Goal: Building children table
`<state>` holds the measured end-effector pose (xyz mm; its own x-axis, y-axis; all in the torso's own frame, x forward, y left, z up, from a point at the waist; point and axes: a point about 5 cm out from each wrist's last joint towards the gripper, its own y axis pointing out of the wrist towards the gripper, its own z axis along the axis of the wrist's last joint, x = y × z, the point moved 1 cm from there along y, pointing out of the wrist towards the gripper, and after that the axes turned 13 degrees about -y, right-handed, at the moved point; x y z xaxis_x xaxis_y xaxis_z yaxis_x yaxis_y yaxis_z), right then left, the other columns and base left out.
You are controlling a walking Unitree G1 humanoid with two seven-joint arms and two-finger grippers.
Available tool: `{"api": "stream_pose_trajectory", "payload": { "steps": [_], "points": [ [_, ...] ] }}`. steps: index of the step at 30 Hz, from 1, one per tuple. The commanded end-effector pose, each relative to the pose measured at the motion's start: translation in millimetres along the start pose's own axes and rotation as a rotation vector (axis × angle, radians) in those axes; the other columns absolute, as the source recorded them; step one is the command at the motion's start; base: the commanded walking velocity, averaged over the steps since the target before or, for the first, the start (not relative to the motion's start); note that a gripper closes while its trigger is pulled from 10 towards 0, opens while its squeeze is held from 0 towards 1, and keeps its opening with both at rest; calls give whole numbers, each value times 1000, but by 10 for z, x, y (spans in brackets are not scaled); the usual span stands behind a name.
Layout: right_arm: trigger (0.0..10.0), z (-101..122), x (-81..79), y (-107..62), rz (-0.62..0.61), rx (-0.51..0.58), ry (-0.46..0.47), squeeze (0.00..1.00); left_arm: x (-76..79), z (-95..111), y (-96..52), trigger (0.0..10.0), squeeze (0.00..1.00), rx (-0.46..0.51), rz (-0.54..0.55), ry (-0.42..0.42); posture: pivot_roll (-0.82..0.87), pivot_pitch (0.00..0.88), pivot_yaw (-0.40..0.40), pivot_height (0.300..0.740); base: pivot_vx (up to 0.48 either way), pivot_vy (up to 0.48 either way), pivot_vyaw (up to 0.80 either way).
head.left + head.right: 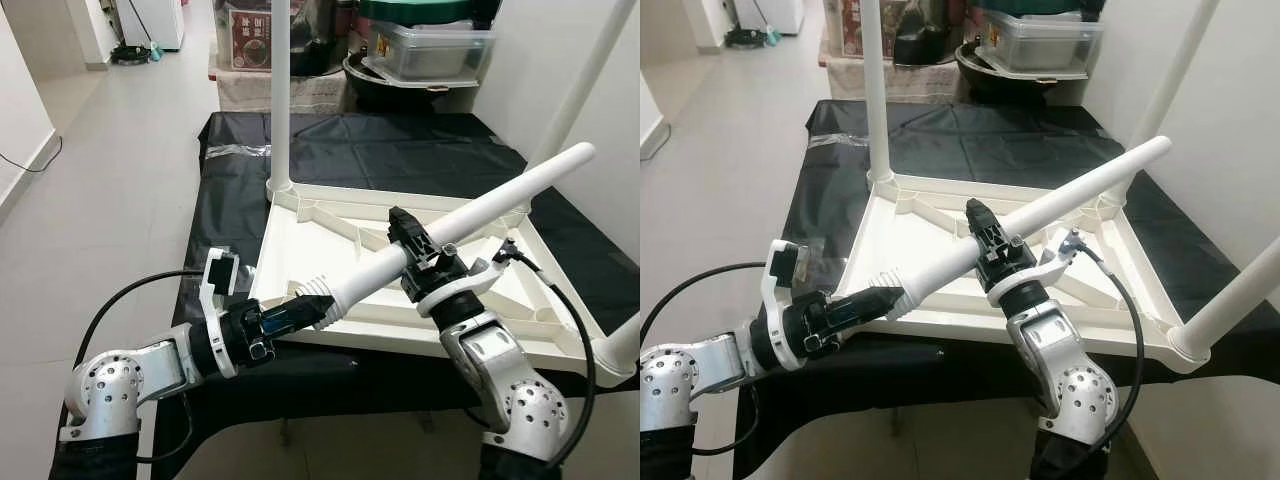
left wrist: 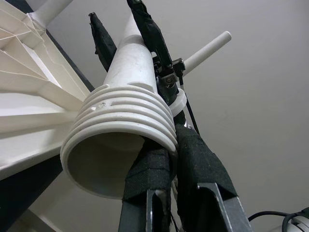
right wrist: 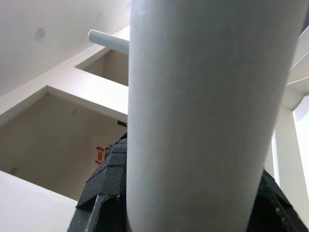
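You have a black-covered table (image 1: 330, 150) in front of you, and on it lies a white tabletop (image 1: 300, 250) turned underside up, its ribbed frame showing. Three white legs already stand in its corners: one at the far left (image 1: 280, 90), one at the far right (image 1: 585, 85), one at the near right (image 1: 1240, 295). A fourth, loose leg (image 1: 480, 215) is held slanted above the tabletop, its threaded end (image 1: 315, 290) low over the near left corner and its plain end raised toward the far right. Your right gripper (image 1: 415, 245) has its two fingers clamped around the middle of that leg. Your left gripper (image 1: 310, 312) sits at the threaded end with one finger inside the hollow end and the other outside, the ribbed collar's wall between them.
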<state>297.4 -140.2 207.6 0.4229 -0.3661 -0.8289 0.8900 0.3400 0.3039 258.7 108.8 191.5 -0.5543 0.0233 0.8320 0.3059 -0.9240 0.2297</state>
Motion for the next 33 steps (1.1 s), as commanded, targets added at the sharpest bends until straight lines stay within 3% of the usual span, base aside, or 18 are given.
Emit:
{"api": "stream_pose_trajectory", "payload": {
  "steps": [1, 13, 14, 17, 22, 23, 30, 31, 33],
  "points": [
    [0, 36, -83, 18, 41, 12, -15, 0, -45, -108, 17, 10000, 0, -63, 35, -33, 90, 27, -96, 740, 0, 0, 0],
    [0, 89, -135, 7, 93, 21, 3, 0, -137, -162, -3, 10000, 0, -95, 113, -53, 93, 30, -96, 740, 0, 0, 0],
    [0, 83, -236, -18, 177, -3, 7, 0, -139, -154, -18, 10000, 0, -92, 114, -53, 94, 35, -97, 740, 0, 0, 0],
    [0, 77, -291, -39, 225, -24, 5, 0, -141, -141, -32, 10000, 0, -86, 118, -51, 95, 36, -97, 740, 0, 0, 0],
    [0, 80, -248, -45, 204, -31, 0, 0, -144, -133, -52, 10000, 20, -84, 122, -53, 94, 38, -99, 740, 0, 0, 0],
    [0, 75, -234, -46, 197, -33, 1, 0, -140, -133, -58, 10000, 1000, -82, 116, -62, 94, 38, -99, 740, 0, 0, 0],
    [0, 63, -214, -56, 191, -48, 1, 0, -132, -120, -56, 10000, 1000, -82, 120, -46, 94, 40, -100, 740, 0, 0, 0],
    [0, 63, -211, -57, 191, -49, 1, 0, -137, -119, -56, 10000, 0, -82, 124, -44, 94, 40, -100, 740, 0, 0, 0],
    [0, 67, -206, -57, 189, -50, -3, 0, -146, -117, -57, 10000, 0, -84, 130, -46, 93, 39, -101, 740, 0, 0, 0]
  ]
}}
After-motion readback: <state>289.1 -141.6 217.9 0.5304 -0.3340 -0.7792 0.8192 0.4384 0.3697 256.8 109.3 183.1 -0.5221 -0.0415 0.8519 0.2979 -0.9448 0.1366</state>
